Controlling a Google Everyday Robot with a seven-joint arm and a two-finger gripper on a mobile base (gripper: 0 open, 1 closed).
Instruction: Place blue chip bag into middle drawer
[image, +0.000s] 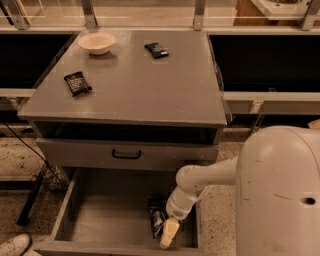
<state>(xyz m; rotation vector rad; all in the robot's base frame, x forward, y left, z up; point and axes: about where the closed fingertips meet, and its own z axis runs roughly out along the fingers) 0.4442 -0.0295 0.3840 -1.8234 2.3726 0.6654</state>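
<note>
Bag vs gripper: you had the blue chip bag (156, 219) just left of the gripper (169, 233). Touching or a hair apart, couldn't tell.
Bag axis: long axis ran approx front-to-back. It lay on the floor of the middle drawer (107, 220), right half, nr the front.
Gripper pos: down inside the drawer, beside its right wall, tip pointing down.
Gripper state: apart or together, you couldn't tell. Hold on the bag also unclear.
Only arm: no choice of side for you.

Cream hand (168, 235) in grey drawer (107, 220); dark-blue bag (156, 214).
</note>
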